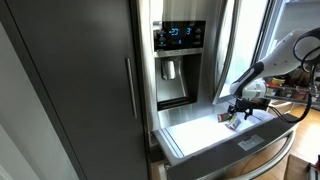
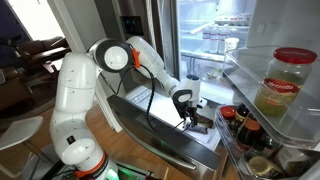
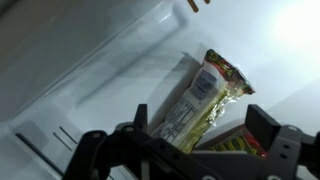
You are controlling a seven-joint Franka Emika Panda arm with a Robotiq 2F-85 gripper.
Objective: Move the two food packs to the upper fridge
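Note:
In the wrist view a pale food pack (image 3: 205, 95) with a white label and gold foil lies on the white floor of the pull-out drawer (image 3: 90, 70). A second food pack (image 3: 240, 142), printed red and yellow, lies beside it, partly hidden behind the gripper body. My gripper (image 3: 200, 125) is open and low over the drawer, one finger on each side of the pale pack, not closed on it. Both exterior views show the gripper (image 1: 237, 108) (image 2: 188, 108) down in the drawer. The upper fridge (image 2: 215, 35) stands open above, white shelves lit.
The steel fridge door with its dispenser panel (image 1: 180, 50) stands beside the drawer. An open door shelf (image 2: 275, 95) holds a big jar (image 2: 285, 80) and bottles, close to the arm. The drawer front (image 1: 250, 150) juts out towards the room.

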